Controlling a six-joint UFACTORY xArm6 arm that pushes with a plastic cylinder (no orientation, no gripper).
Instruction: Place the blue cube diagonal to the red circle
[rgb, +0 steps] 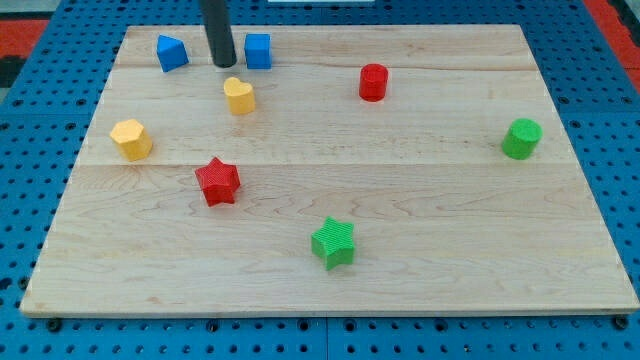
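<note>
Camera view shows my tip near the table's top edge, standing between two blue blocks. No claw is fitted, so nothing opens, closes or holds; the rod only pushes. The blue cube sits just beside my tip on the view's right, apparently not quite touching. The other blue block, of less certain shape, lies a little further off on the view's left. The red circle is well beyond the cube, to the view's right of my tip and slightly lower. A yellow block lies just below my tip.

I judge this the approach step: my tip is lined up behind the cube. The next move calls for a steady push toward the view's right, stopping with the cube near the circle, at a corner offset rather than level with it.
</note>
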